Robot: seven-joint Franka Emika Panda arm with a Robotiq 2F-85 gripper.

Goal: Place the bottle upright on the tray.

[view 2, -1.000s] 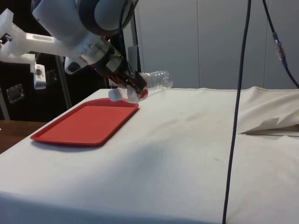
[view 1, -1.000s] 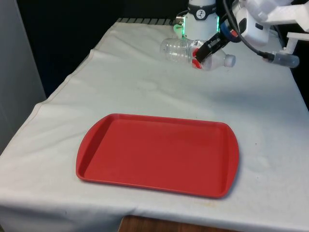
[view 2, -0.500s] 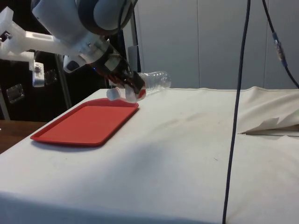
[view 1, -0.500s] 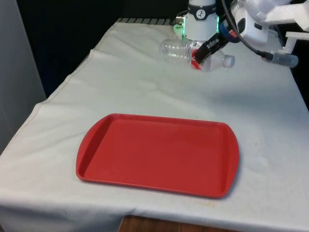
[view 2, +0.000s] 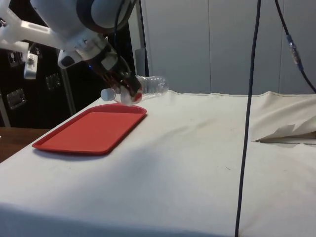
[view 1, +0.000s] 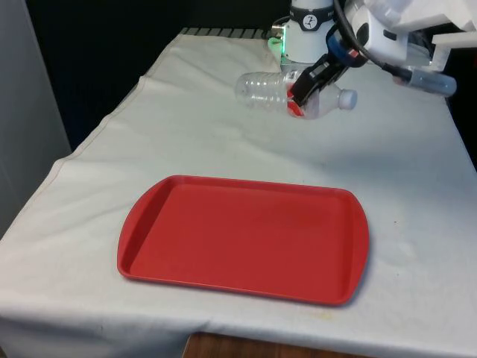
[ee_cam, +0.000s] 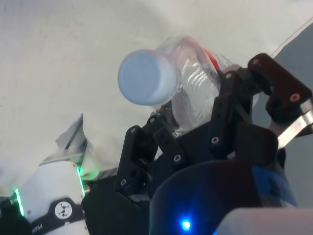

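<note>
The black two-finger gripper [view 1: 302, 91] was squeezed tight on a clear plastic bottle with a white cap and a red label [view 1: 291, 89]. It held the bottle up in the air, over the far part of the table with the white cloth [view 1: 223, 142]. The fingers pinched the bottle around its middle, where the red label was. The bottle lay almost flat on its side. Its cap pointed to the front view's right and its bottom to the front view's left. It probably needed to be turned so the cap faced up before it could stand.

The flat red plastic tray with round corners [view 1: 246, 239] sat on the cloth, well apart from the bottle and nearer the front edge. Nothing was on the tray. The bottle looked empty, but that was hard to be sure of.
</note>
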